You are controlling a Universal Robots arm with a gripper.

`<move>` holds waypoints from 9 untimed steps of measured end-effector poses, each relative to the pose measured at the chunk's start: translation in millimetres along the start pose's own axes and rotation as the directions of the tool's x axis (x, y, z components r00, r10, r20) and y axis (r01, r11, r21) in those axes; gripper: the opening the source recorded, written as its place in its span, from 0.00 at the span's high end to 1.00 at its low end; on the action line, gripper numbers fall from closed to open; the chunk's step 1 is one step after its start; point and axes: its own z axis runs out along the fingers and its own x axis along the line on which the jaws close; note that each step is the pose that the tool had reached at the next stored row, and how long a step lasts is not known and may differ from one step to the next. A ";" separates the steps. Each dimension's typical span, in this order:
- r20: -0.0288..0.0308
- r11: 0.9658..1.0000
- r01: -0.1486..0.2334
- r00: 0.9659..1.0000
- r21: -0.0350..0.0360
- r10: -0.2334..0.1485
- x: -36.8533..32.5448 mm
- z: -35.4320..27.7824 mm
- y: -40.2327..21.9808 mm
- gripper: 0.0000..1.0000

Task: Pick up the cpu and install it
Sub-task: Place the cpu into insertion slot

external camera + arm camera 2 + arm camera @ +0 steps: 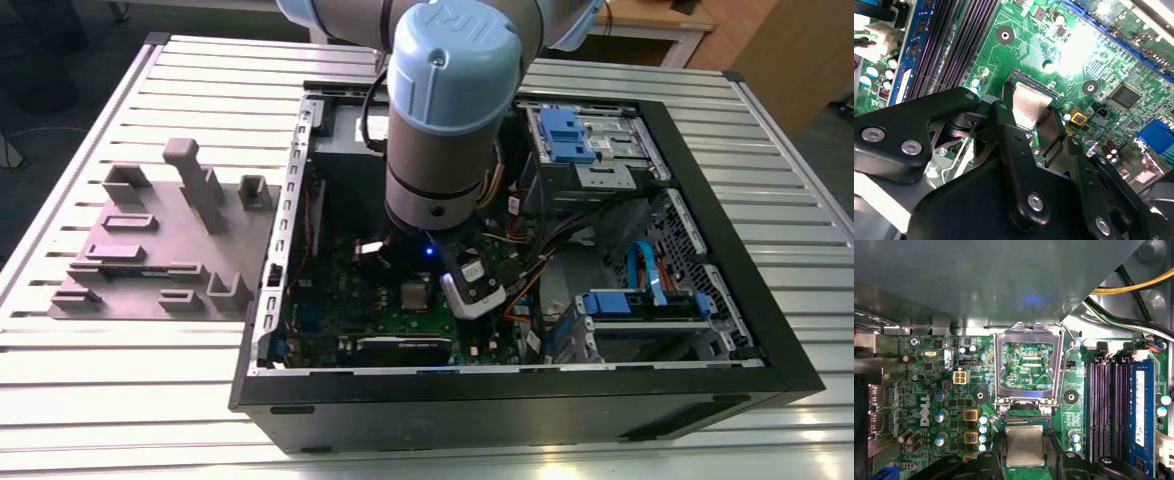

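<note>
Seemingly our jaws pinch the cpu (pixel 1024 445) over its socket (pixel 1026 419); any tilt, we judge, could seat it crooked.

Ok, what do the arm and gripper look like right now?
The arm is a silver-grey tube with pale blue joint caps and a blue light glowing near its wrist. The gripper is matte black, built of flat angular links joined by silver screws.

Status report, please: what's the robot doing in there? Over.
Robot hand shut on cpu. Cpu low over motherboard. Socket frame flipped up, clear.
</note>
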 end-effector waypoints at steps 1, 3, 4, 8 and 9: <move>0.000 1.000 0.000 1.000 0.000 0.000 0.0 0.1 0.0 0.56; 0.000 1.000 0.000 1.000 0.000 0.000 0.0 0.2 0.0 0.56; 0.000 1.000 -0.002 1.000 0.000 0.002 0.0 0.3 0.0 0.56; 0.000 1.000 -0.011 1.000 0.000 0.011 0.0 0.3 0.0 0.56; 0.000 1.000 -0.014 1.000 0.000 0.014 -0.1 0.3 0.0 0.56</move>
